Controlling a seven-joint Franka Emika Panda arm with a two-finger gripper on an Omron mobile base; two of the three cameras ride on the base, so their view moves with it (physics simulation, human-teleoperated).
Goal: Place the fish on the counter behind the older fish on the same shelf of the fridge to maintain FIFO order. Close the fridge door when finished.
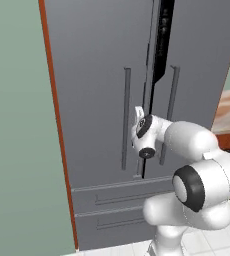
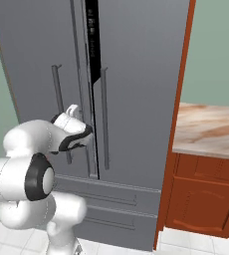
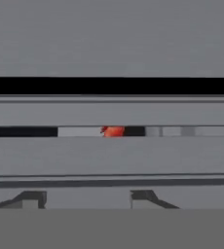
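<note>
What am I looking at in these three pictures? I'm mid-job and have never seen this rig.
The white arm is a robot on a base that can drive. Two pictures come from cameras on the base, behind the arm to its left and right. The third looks along its end effector. The arm faces the grey fridge, whose doors stand almost shut, leaving a narrow dark gap. Through it the hand view shows a red-orange speck, likely the fish. The counter is to the right. Whether the end effector grips anything is unclear.
</note>
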